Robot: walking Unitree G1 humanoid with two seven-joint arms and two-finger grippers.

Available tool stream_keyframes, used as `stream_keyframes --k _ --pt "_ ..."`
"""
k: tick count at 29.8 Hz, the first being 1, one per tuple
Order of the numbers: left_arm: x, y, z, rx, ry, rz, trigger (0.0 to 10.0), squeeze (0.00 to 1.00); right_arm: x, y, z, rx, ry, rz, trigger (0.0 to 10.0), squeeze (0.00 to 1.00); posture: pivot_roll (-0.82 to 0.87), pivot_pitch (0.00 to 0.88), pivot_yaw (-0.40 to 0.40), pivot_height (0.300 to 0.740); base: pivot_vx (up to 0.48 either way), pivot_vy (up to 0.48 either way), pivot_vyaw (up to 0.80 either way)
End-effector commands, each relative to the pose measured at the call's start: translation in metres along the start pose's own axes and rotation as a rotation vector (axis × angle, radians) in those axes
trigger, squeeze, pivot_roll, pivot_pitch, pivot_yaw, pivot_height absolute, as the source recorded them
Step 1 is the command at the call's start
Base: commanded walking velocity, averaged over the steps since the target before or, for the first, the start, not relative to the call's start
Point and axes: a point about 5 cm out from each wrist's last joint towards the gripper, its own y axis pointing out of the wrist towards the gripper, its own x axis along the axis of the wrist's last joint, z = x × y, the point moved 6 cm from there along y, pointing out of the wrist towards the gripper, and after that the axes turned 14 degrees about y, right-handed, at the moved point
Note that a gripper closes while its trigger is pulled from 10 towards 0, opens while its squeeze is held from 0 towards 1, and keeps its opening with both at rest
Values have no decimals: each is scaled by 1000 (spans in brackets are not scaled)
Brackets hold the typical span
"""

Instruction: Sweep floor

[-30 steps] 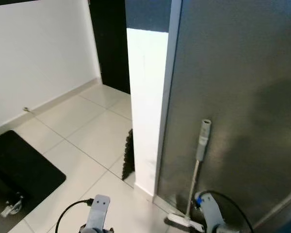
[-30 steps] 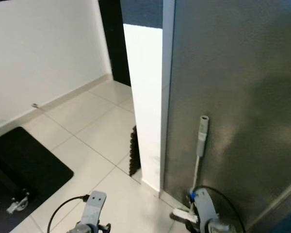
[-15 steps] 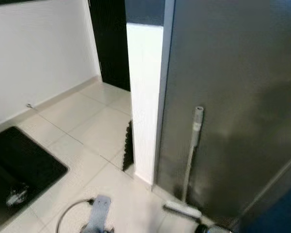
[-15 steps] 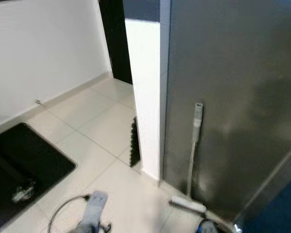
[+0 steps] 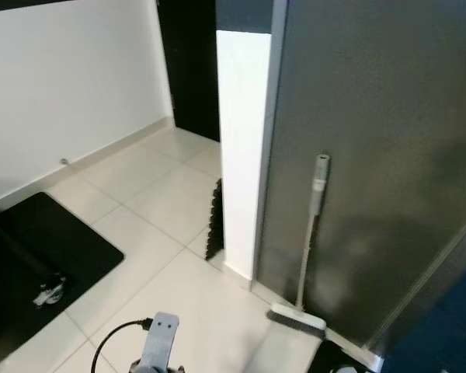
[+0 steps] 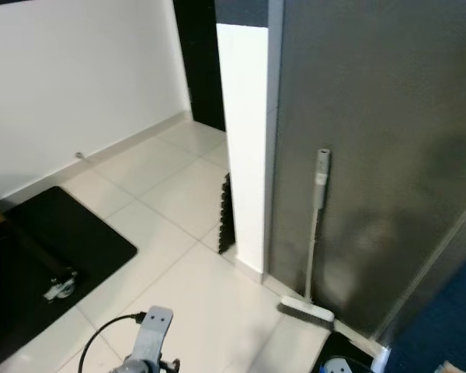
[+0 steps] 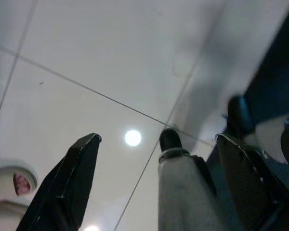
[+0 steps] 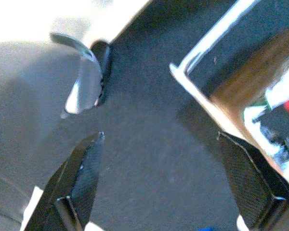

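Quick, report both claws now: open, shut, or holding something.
Left claw: open, holding nothing, above the floor tiles.
Right claw: open, holding nothing. The broom leans untouched against the grey panel.

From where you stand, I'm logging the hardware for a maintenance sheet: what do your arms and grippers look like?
The left arm ends in a silver-grey, flat, rounded housing with two small dark holes, and a black cable loops from it. The left gripper has two long, black, tapered fingers. The right gripper has matching black fingers with a finely textured surface.
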Motion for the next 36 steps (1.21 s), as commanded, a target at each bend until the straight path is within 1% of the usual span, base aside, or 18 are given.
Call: stream_keyframes --k 1,4,8,11,12,21,36 --pt "-3 0 3 5 13 9 10000 0 -8 1 6 8 0 27 10000 0 -9 0 -2 740 -296 0 -800" --pt "-3 0 3 4 11 9 10000 0 -4 2 15 8 -13 26 10000 0 -10 0 -1 740 -292 0 -800" --pt "-3 0 3 4 9 9 10000 0 -2 3 21 7 -20 25 10000 0 -10 0 -1 740 -292 0 -800" --pt "-3 0 3 4 9 9 10000 0 -2 3 21 7 -20 25 10000 0 -10 0 -1 740 -292 0 -800" --pt "-2 0 4 4 7 8 10000 0 0 4 26 7 -27 22 10000 0 -11 0 0 740 -296 0 -800" --pt "-1 0 3 2 7 4 10000 0 -2 3 18 -16 -44 27 10000 0 -15 0 2 740 -294 0 -800" --pt "-1 0 3 -1 6 5 10000 0 -4 3 18 -29 -45 34 10000 0 -15 0 3 740 -294 0 -800"
